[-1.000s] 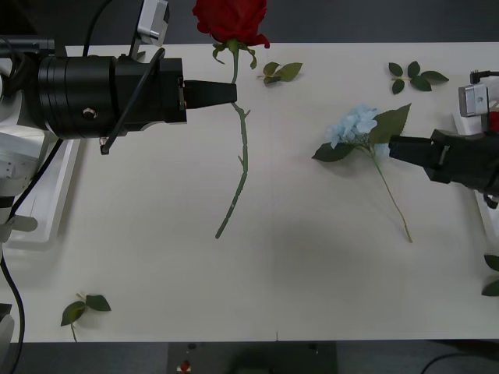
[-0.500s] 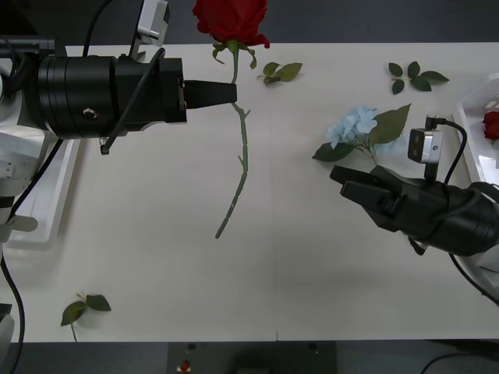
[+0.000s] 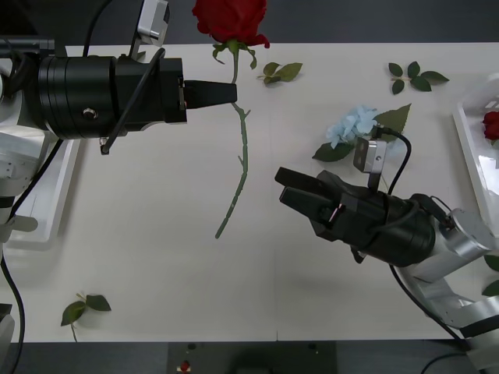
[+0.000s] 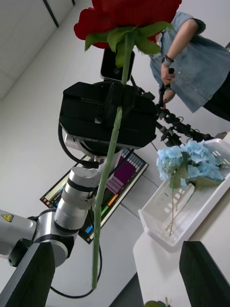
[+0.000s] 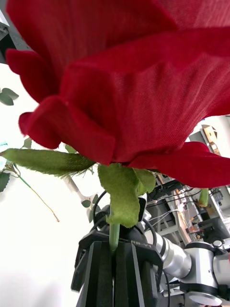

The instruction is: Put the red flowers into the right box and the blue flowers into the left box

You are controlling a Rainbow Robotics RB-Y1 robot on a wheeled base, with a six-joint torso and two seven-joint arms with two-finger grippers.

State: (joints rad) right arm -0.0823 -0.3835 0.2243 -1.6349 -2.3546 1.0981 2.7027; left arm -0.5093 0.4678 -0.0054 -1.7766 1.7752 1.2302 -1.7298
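My left gripper [image 3: 228, 93] is shut on the stem of a red flower [image 3: 231, 19], just under the bloom, and holds it above the table with the stem [image 3: 242, 160] reaching toward the front. In the left wrist view the red flower [image 5: 124, 81] looms over the shut fingers [image 5: 103, 273]. My right gripper [image 3: 285, 187] is open, over the table right of the stem and pointing at it; the right wrist view frames the stem [image 4: 108, 163] between its fingers [image 4: 31, 278]. One blue flower [image 3: 355, 125] lies on the table. The left box [image 4: 191, 211] holds blue flowers [image 4: 187, 163]. The right box [image 3: 468, 140] holds a red flower [image 3: 491, 125].
Loose green leaf sprigs lie at the back middle [image 3: 281, 72], back right [image 3: 413, 78] and front left [image 3: 84, 308]. The left box [image 3: 47, 202] sits at the table's left edge, partly under my left arm.
My right arm has swung in from the right edge to the table's middle, toward the held stem. The left arm and its rose have stayed still.
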